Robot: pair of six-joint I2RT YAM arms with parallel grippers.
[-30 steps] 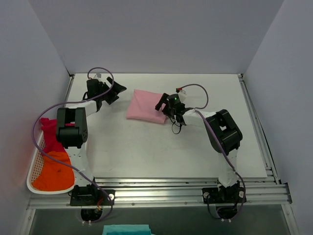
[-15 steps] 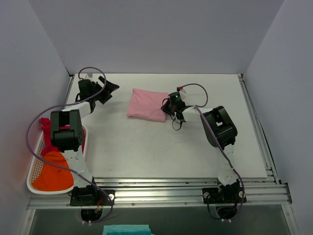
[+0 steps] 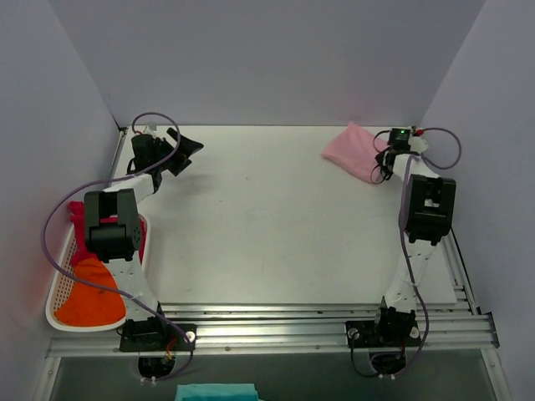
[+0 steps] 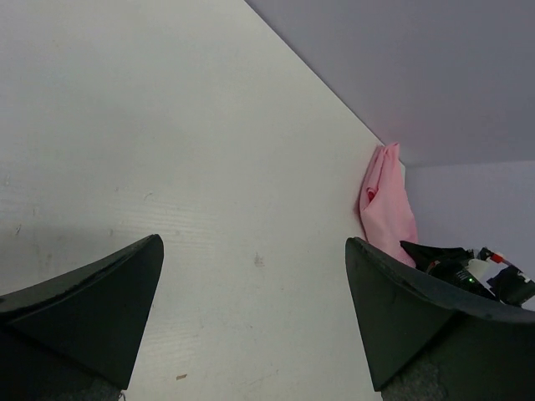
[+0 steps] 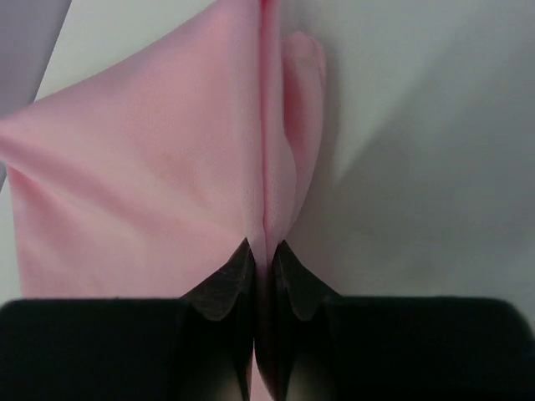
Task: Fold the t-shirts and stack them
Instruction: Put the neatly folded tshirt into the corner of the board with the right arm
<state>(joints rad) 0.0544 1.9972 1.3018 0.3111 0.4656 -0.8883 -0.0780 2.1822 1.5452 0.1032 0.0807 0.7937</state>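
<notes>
So, starting at the near edge of the table (image 3: pixel 276 242): a bit of teal cloth (image 3: pixel 216 391) peeks out just below it, past the metal rails. At the table's near-left side sits a white basket (image 3: pixel 55 292). The orange t-shirt (image 3: pixel 90 299) is bunched up in its near end, and the magenta-red t-shirt (image 3: pixel 80 219) is heaped at its far end, partly hidden behind the left arm's elbow.

Further back, the left gripper (image 3: pixel 194 154) is over the table's far-left area. Its fingers are spread wide with nothing between them, and the wrist cam just shows bare tabletop in the gap.

Way over at the table's far-right corner, the right gripper (image 3: pixel 383 161) has its fingers pinched tight on a ridge of the light pink t-shirt (image 3: pixel 351 149). In the wrist view the fold runs straight into the closed tips. The shirt is a folded-up bundle that fans out to the left of the gripper, close to the table's back edge. Can't tell whether it's all resting flat or partly lifted.
</notes>
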